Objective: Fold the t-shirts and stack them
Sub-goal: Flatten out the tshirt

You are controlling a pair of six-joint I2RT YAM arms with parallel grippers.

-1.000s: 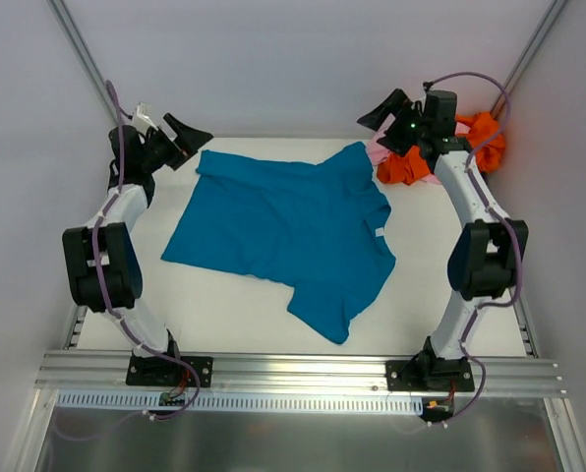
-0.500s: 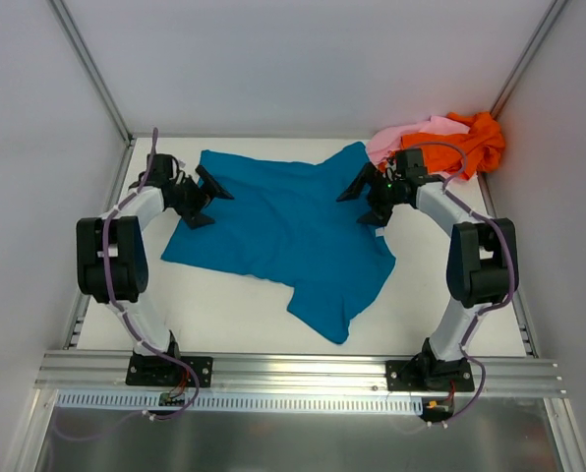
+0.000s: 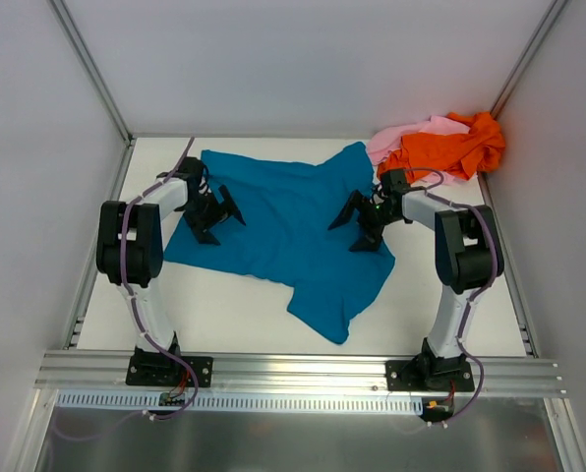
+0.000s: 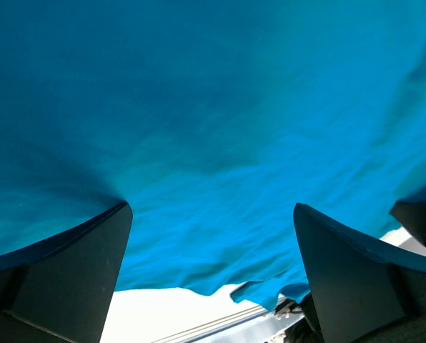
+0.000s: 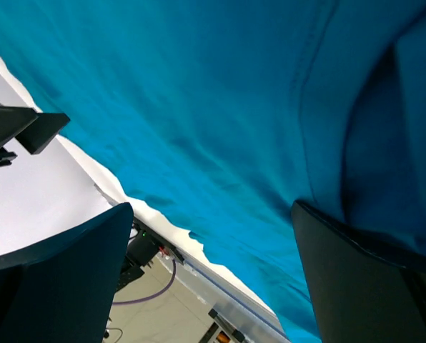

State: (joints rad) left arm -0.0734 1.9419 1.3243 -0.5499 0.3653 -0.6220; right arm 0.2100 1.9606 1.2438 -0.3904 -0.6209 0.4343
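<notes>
Your left gripper's (image 3: 220, 220) jaws stand spread wide, holding nothing, fingertips low over the teal-blue t-shirt's (image 3: 288, 221) left part near the hem. Your right gripper (image 3: 356, 228) is likewise released and empty, low over the collar end. Both arms reach in from the sides, forearms bent inward. The shirt lies spread on the white table (image 3: 224, 315), long axis left to right, hem left, collar right. The orange t-shirt (image 3: 455, 149) and pink t-shirt (image 3: 406, 135) lie bunched in the far right corner.

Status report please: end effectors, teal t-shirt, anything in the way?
Left end effector, right end effector open, low over teal t-shirt. Spread, unfolded. Orange t-shirt, pink t-shirt heaped aside, not blocking.
</notes>
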